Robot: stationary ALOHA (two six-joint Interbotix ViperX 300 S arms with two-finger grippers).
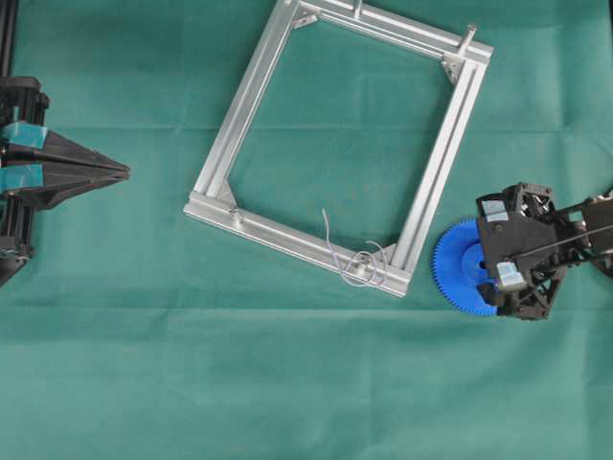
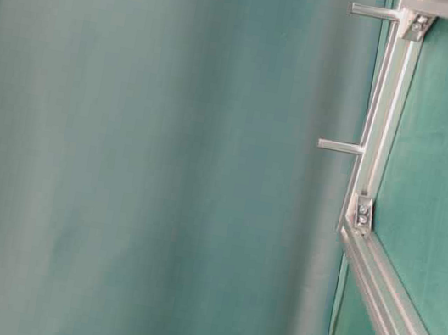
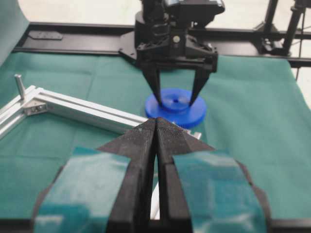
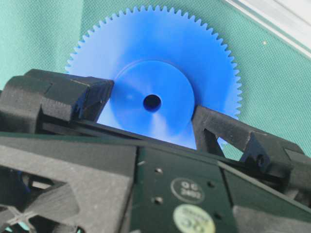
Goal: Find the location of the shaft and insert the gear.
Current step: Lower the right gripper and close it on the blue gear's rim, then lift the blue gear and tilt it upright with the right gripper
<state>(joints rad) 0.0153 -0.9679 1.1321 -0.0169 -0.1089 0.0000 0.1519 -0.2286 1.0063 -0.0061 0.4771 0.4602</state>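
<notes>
Gear [image 1: 458, 266] is lying flat on the green cloth [image 1: 287, 383] near the table's right edge, just outside the aluminium frame [image 1: 244, 101] by its lower right corner. Right gripper [image 3: 176, 98] is hanging over the gear, jaws spread either side of the hub. Shaft [image 1: 361, 268], ringed by wire curls [image 1: 337, 251], is standing on that frame corner. Left gripper [image 1: 123, 172] is sitting at the left edge, jaws pressed together.

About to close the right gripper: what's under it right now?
The gear lies flat on the green cloth under the open right gripper, whose fingers straddle the raised hub. From overhead the gripper covers the gear's right half; the cloth beneath the gear is hidden.
</notes>
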